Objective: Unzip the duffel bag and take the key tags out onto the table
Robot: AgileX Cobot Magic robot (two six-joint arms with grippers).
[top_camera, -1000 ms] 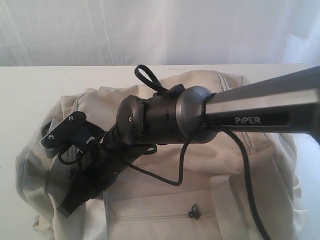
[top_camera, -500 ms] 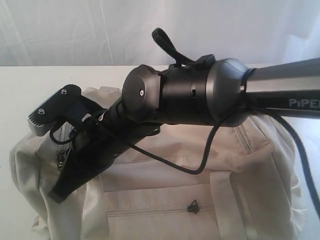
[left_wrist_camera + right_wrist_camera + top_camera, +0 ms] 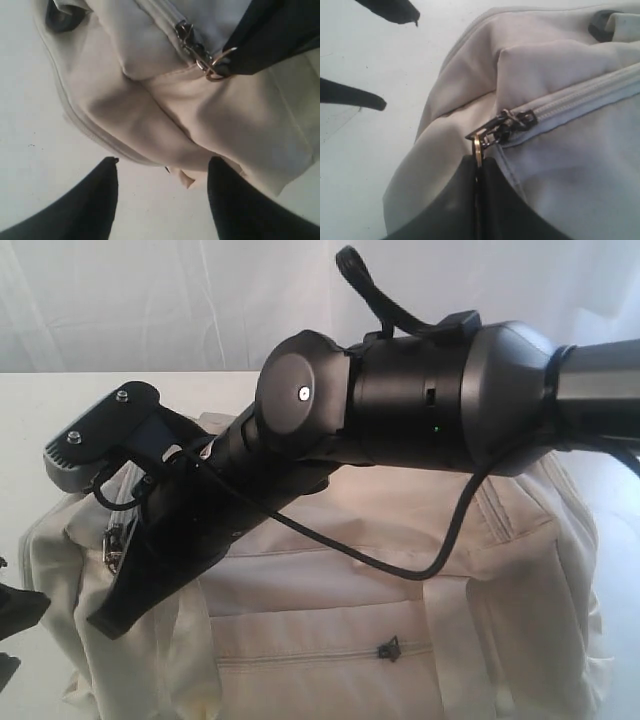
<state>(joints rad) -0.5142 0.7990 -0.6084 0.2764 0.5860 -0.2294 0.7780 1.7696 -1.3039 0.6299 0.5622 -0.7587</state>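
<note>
Beige bag [image 3: 400, 580] corner lies just ahead of the spread, empty left jaws, bare tabletop [image 3: 30, 165] around them; right jaws pinch the zip ring [image 3: 478, 146].

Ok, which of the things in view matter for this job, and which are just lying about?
Job: duffel bag; its top zip pull, held by the right gripper, jaws shut; left gripper, jaws open; table. The key tags are not in view.
Just there: curtain behind; front pocket zip.
</note>
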